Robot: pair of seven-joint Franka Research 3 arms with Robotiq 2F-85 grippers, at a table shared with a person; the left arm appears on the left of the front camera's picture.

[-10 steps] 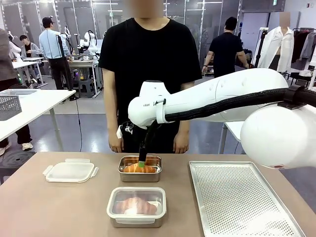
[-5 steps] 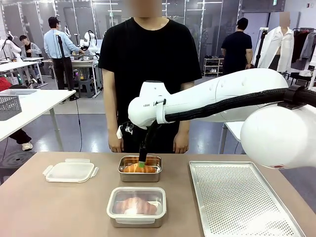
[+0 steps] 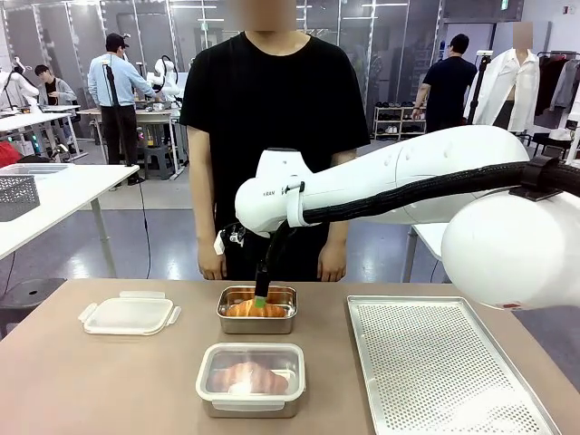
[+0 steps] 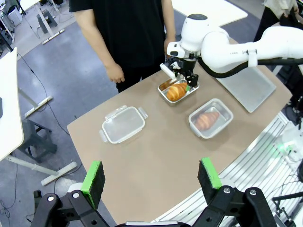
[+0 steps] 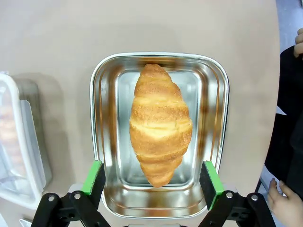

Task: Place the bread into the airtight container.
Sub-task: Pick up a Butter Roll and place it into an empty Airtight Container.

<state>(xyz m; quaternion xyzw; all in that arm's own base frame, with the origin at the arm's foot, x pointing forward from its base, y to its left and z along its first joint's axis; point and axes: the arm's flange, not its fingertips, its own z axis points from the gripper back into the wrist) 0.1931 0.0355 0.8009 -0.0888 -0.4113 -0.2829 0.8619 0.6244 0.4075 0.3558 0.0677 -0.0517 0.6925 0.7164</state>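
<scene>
The bread, a golden croissant (image 5: 160,125), lies lengthwise in an open steel airtight container (image 5: 102,142) at the far middle of the table (image 3: 136,381). My right gripper (image 5: 151,177) hangs open just above it, and its green pads (image 5: 94,176) stand wide apart on either side of the croissant's near end, not touching it. From the front, this gripper (image 3: 261,302) dips into the container (image 3: 283,294) over the croissant (image 3: 243,309). My left gripper (image 4: 150,177) is open and empty, high above the table, looking down on the croissant (image 4: 176,91).
A second steel container (image 3: 251,378), shut under a clear lid with a croissant inside, sits nearer me. A loose clear lid (image 3: 129,314) lies at the left. A perforated metal tray (image 3: 444,362) is on the right. The person stands at the far edge with hands (image 3: 211,265) hanging down.
</scene>
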